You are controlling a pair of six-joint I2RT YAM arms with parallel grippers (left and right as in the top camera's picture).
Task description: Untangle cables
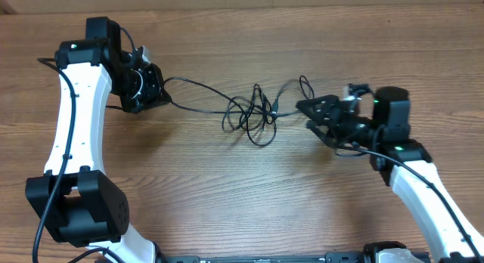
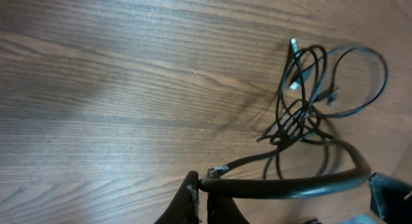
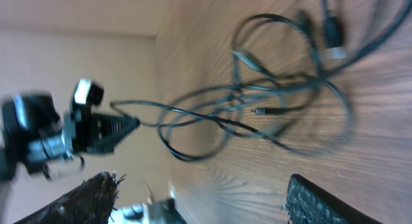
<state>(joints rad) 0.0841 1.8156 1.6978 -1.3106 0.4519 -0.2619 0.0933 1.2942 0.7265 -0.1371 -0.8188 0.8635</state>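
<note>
Most of the left pincer (image 1: 153, 85) is hidden under its own wrist in the overhead view, and in the left wrist view it is cut off by the lower edge. It is shut, and one strand of the cables (image 1: 257, 112) is clamped in it. The right wrist view is blurred, so the small plug tips are hard to make out. The cables are knotted in loose loops on the wooden counter (image 1: 227, 195), between the two pincers. The right pincer (image 1: 308, 116) is held wide open just beside the tangle, and nothing is gripped in it.
</note>
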